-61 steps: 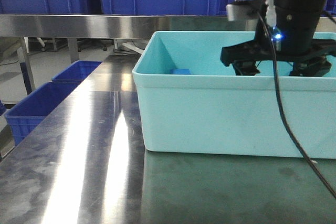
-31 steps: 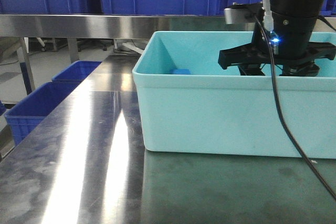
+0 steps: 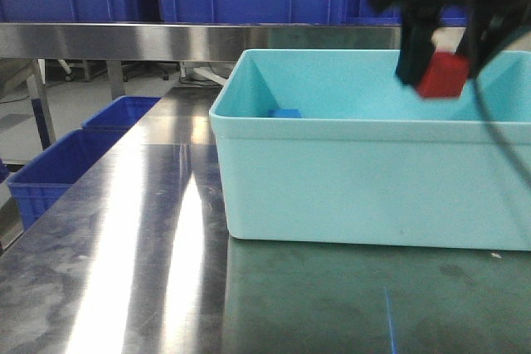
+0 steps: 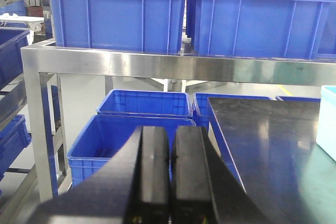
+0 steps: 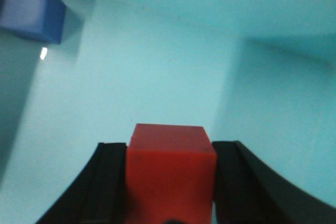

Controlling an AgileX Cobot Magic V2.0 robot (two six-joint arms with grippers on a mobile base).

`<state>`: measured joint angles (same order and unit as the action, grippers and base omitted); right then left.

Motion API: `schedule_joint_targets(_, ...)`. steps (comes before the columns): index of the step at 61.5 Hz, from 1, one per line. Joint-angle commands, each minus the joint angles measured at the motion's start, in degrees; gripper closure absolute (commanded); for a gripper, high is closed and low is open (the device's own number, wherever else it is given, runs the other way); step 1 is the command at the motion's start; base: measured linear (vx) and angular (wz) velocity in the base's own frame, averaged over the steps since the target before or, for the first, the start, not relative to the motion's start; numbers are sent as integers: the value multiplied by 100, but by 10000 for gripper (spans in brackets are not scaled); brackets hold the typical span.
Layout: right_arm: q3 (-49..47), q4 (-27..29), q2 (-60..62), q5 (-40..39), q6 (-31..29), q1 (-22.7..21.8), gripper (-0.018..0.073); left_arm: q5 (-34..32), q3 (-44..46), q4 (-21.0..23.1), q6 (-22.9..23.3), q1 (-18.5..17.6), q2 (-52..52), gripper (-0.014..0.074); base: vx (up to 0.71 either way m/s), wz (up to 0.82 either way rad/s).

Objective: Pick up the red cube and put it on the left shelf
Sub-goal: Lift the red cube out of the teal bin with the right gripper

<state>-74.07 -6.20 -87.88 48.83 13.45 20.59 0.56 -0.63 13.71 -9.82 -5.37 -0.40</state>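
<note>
My right gripper [image 3: 440, 68] is shut on the red cube [image 3: 441, 75] and holds it above the pale teal tub [image 3: 332, 180], at rim height. In the right wrist view the red cube [image 5: 170, 171] sits squarely between the black fingers [image 5: 107, 182], over the tub floor. My left gripper [image 4: 169, 171] is shut and empty, pointing past the table's left edge. The left shelf [image 4: 157, 64], a steel rack, carries large blue crates [image 4: 115, 17]. Its rail also shows in the front view [image 3: 124, 39].
A small blue block [image 3: 285, 113] lies in the tub's far left corner and shows in the right wrist view [image 5: 32, 11]. Blue crates [image 4: 131, 135] stand on the floor under the rack, left of the steel tabletop [image 3: 124, 246].
My right gripper was down inside the tub. It has risen sharply with the red cube in its jaws and now sits above the rim.
</note>
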Motion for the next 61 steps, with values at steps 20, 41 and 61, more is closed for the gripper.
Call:
schedule_joint_targets(20, 702, -1039, 2615, -658, -8, 1, 501, -469, -136, 8, 1, -39, -73, 495, 0, 0)
schedule_joint_targets(41, 3476, -1155, 5546, -1845, -8, 1, 501, -469, -136, 8, 1, -39, -73, 495, 0, 0)
schedule_joint_targets(61, 4621, -1157, 7539, -1899, -8, 1, 501, -469, -136, 8, 1, -39, -73, 495, 0, 0)
